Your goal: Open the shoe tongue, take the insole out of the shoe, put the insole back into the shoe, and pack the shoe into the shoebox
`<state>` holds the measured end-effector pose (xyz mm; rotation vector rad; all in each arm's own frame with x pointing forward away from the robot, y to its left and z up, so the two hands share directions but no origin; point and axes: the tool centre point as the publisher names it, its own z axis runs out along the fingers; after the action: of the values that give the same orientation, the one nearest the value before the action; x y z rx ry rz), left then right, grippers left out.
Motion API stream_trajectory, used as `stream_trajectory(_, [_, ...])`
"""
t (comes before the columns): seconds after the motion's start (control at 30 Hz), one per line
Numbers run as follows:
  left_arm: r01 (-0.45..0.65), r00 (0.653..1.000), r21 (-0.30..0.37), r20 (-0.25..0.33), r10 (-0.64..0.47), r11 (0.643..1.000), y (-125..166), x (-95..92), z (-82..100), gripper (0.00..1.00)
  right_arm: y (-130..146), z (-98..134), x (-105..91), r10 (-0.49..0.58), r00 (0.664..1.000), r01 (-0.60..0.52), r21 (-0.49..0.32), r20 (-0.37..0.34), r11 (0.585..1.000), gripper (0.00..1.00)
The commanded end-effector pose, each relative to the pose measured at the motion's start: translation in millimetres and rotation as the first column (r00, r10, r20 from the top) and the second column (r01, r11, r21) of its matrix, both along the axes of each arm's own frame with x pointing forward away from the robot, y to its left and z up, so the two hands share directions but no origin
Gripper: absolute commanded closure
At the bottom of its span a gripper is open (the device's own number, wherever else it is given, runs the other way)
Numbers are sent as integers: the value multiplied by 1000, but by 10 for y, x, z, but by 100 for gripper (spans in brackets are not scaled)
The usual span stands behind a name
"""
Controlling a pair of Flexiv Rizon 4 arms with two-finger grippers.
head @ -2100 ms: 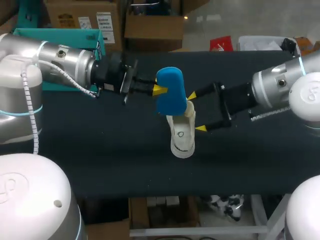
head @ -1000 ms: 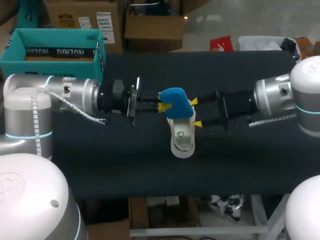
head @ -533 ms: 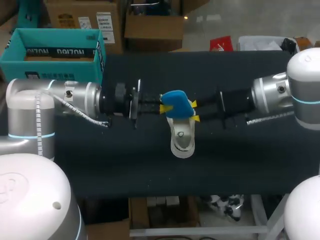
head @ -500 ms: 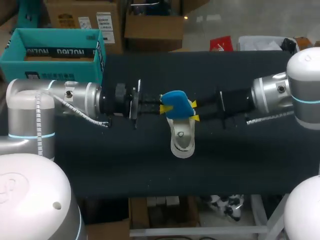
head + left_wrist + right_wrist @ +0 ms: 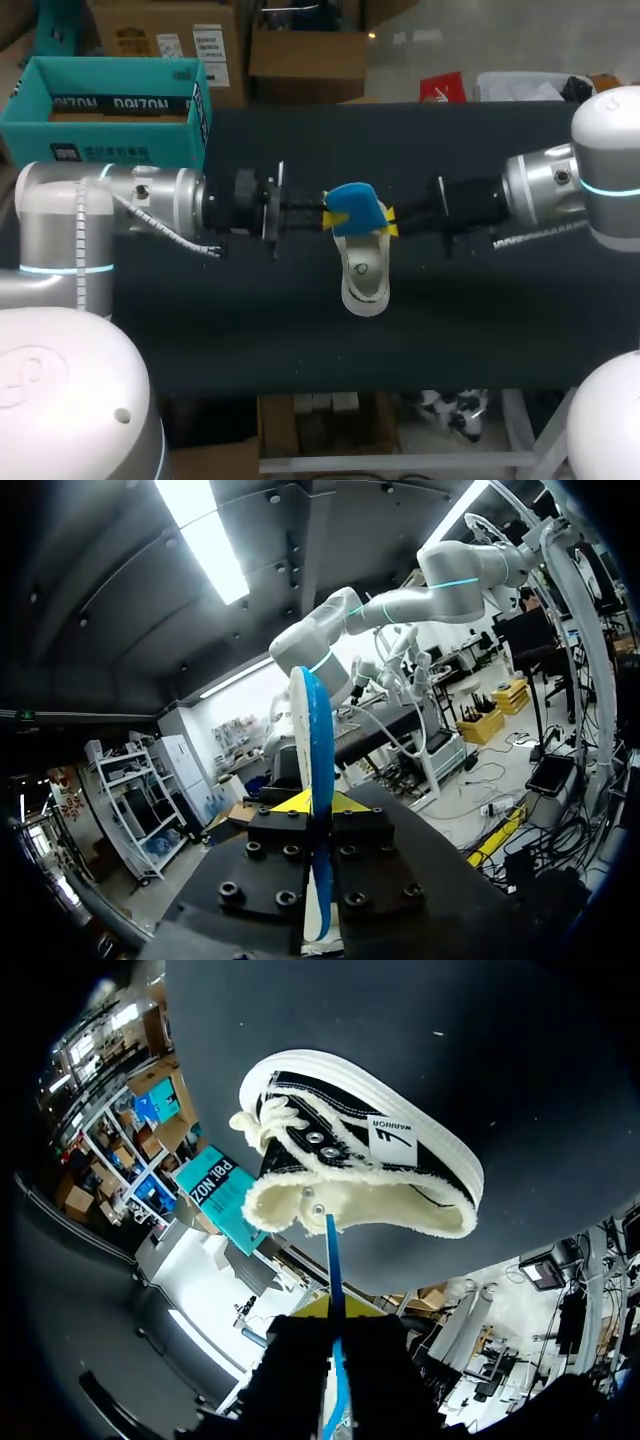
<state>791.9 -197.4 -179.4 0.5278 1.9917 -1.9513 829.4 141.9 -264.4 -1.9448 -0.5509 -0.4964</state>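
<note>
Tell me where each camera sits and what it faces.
Head view: above and behind the robot, facing down at the black table; left arm and right arm meet at the flat blue foam insole.
Left wrist view: on that wrist, facing along left fingers, insole edgewise between.
Right wrist view: likewise along right fingers, insole between, black canvas shoe beyond.
All share the insole.

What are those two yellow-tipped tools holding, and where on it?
The left tool and right tool pinch the blue foam insole at opposite edges.
</note>
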Motion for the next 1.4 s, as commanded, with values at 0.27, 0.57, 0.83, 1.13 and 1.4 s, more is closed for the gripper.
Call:
stream_trajectory(0.27, [-7, 999, 27, -39, 8, 1000, -62, 13, -24, 0, -32, -1, -26, 2, 1000, -2, 7, 3, 1000, 100])
stream_trajectory(0.57, [125, 916, 239, -401, -20, 963, 240, 436, 176, 0, -37, 0, -26, 1, 1000, -1, 7, 4, 1000, 100])
stream_trajectory(0.83, [119, 884, 262, -468, 18, 958, 286, 571, 211, 0, -37, 0, -26, 1, 1000, -1, 7, 4, 1000, 100])
stream_trajectory(1.13, [119, 884, 262, -468, 18, 958, 286, 571, 211, 0, -37, 0, -26, 1, 1000, -1, 7, 4, 1000, 100])
stream_trajectory(1.4, [213, 901, 247, -424, -92, 945, 199, 550, 245, 0, -37, 0, -26, 1, 1000, -1, 7, 4, 1000, 100])
